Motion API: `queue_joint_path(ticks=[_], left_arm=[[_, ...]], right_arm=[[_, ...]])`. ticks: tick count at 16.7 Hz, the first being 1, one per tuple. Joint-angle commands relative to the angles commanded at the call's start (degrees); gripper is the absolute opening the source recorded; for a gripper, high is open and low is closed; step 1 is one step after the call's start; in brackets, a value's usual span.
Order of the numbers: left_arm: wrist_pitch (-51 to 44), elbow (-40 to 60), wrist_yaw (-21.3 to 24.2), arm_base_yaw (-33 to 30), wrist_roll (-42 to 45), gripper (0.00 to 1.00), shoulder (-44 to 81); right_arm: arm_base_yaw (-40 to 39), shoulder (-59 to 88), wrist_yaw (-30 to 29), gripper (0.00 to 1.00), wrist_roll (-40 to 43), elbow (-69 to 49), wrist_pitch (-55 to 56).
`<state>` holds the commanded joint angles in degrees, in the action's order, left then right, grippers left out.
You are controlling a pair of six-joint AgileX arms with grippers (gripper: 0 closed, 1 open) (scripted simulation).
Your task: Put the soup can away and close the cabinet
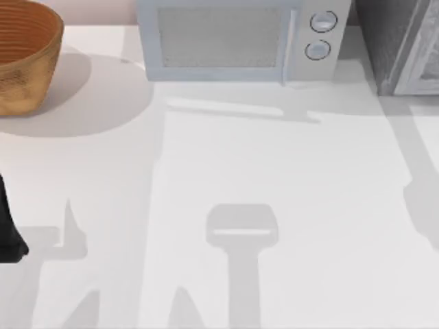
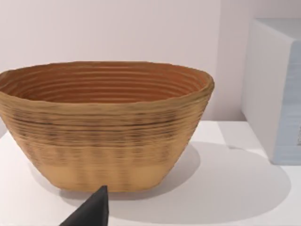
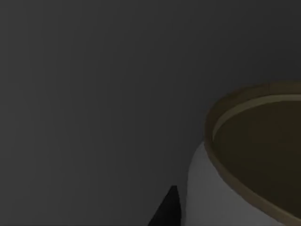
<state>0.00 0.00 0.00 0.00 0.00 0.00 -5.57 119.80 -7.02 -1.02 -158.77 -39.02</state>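
Wicker basket (image 1: 24, 58) sits at the table's (image 1: 219, 205) far left, with the left arm (image 1: 8, 226) parked at the left edge below it; whether its fingers are spread cannot be told. Further right stand the microwave (image 1: 236, 38) and the cabinet (image 1: 401, 44). Inside a dim, shadowed space, the soup can (image 3: 244, 160) lies just beside a right fingertip (image 3: 167, 209); contact is unclear. Judged step: placing the can. Next comes letting go, backing out, then shutting the door.

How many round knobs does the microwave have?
2, both on the microwave front's right side in the top view: the upper knob and the lower knob just below it. More may be hidden.
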Motion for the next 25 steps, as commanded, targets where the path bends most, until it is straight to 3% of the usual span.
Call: queue_joint_path(ticks=[6, 7, 18, 22, 25], left_arm=[[0.0, 0.0, 0.0, 0.0, 0.0, 1.0, 0.0], [0.0, 0.0, 0.0, 0.0, 0.0, 1.0, 0.0], [0.0, 0.0, 0.0, 0.0, 0.0, 1.0, 0.0], [0.0, 0.0, 0.0, 0.0, 0.0, 1.0, 0.0], [0.0, 0.0, 0.0, 0.0, 0.0, 1.0, 0.0]], right_arm=[[0.0, 0.0, 0.0, 0.98, 0.0, 0.0, 0.0], [0.0, 0.0, 0.0, 1.0, 0.0, 0.0, 0.0], [-0.04, -1.6, 0.3, 1.0, 0.13, 1.68, 0.89], [0.54, -11.44, 1.78, 1.0, 1.02, 11.96, 5.53], [1.24, -24.36, 3.33, 1.0, 2.04, 25.9, 10.61]])
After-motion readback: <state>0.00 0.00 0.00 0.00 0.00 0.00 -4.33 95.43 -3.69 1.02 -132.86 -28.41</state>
